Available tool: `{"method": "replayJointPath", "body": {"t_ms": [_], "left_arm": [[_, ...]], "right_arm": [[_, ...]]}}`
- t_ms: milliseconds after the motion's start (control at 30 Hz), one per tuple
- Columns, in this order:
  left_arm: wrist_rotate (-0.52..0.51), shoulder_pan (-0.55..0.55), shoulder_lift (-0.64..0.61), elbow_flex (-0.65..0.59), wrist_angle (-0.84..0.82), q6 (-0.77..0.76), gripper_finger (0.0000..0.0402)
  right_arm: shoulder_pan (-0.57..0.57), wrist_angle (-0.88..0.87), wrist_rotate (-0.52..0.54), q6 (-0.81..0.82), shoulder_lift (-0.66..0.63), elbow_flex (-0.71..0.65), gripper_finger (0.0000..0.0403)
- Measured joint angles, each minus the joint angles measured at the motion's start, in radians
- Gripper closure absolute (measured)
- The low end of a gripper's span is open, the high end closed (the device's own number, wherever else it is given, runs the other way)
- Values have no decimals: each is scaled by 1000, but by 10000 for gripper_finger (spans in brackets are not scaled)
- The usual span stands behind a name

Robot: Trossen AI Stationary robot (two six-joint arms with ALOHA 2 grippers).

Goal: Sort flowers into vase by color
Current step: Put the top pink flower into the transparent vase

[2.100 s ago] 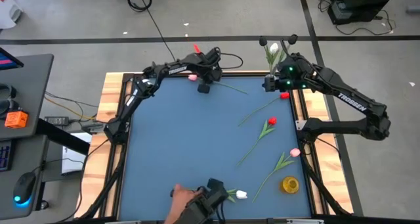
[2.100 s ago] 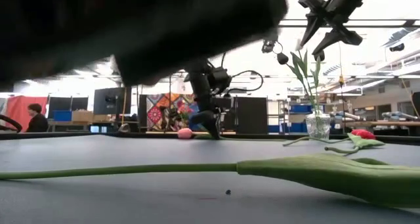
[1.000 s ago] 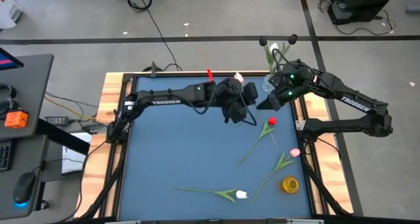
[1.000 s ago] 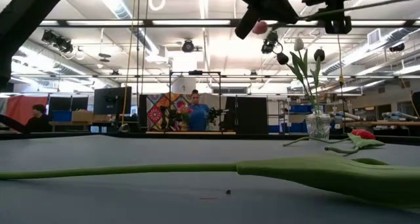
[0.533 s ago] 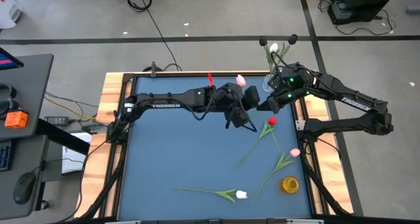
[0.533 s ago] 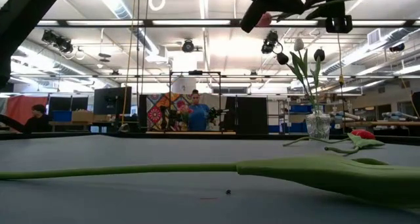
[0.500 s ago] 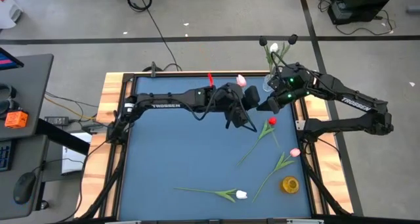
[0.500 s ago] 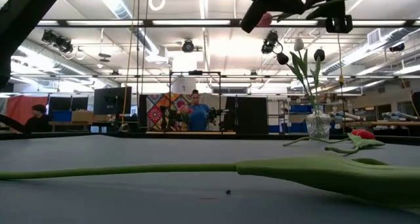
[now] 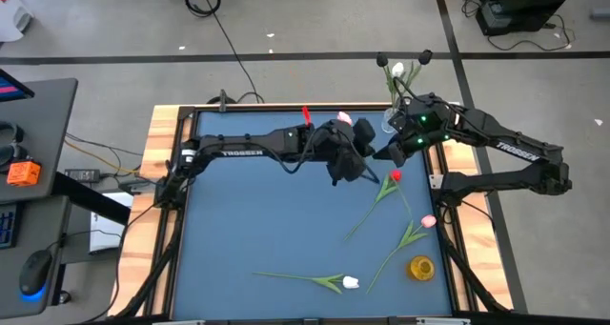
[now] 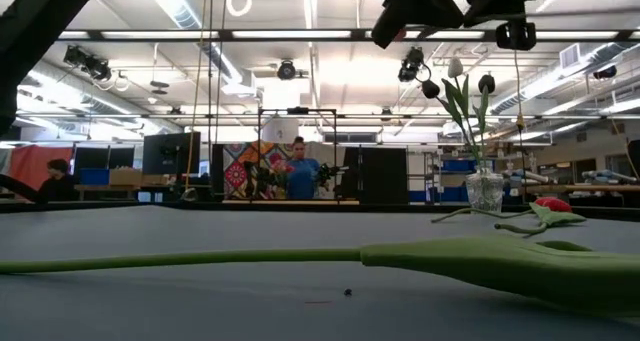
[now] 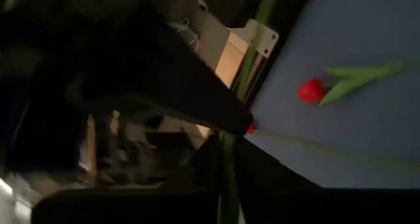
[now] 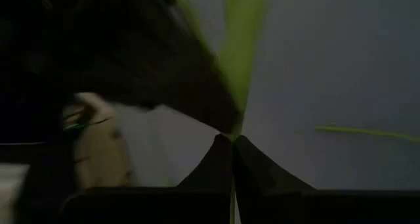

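the sorting is under way but well short of done, as i judge it. the vase [image 9: 392,121] at the far right corner of the tabletop [image 9: 257,220] already holds a few stems, with a white head and two dark heads showing above it in the high view; the low view shows the same bunch standing upright in the glass. four flowers are left lying loose: a red tulip [image 9: 394,176] just below the right gripper [image 9: 381,154], another red one mostly hidden under it, a pink tulip [image 9: 427,221] further toward the near edge on that same side, and a white tulip [image 9: 349,283] well away near the front edge. there is also a small yellow thing [image 9: 420,268] beside the pink one that i cannot identify.

a fifth flower is in mid-air between the two arms. its pink head [image 9: 344,119] shows just beyond the left gripper [image 9: 355,163], and its green stem runs on toward the right gripper. this looks like a handover close to the vase.

the right gripper is clenched: its wrist view shows both fingertips [image 12: 223,148] pinched together on the green stem [image 12: 243,46]. the left gripper sits against the same stem, its jaws close together in its own wrist view, but whether it grips or has let go i cannot tell.
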Motion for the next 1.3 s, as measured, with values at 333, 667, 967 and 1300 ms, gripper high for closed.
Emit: {"method": "replayJointPath", "body": {"t_ms": [333,667,967,1300], "left_arm": [[252,178,-148,2,-215,-727,224],[671,382,-172,1,-239,-1014,244],[698,410,-164,-21,-197,-1082,268],[819,388,-158,-387,193,-1338,269]], "right_arm": [[-27,-22,525,17,-59,-2,400],[-24,249,959,-192,-130,-48,398],[-28,884,1025,-520,-336,-439,400],[-137,1291,1059,-700,-343,-691,401]]}}
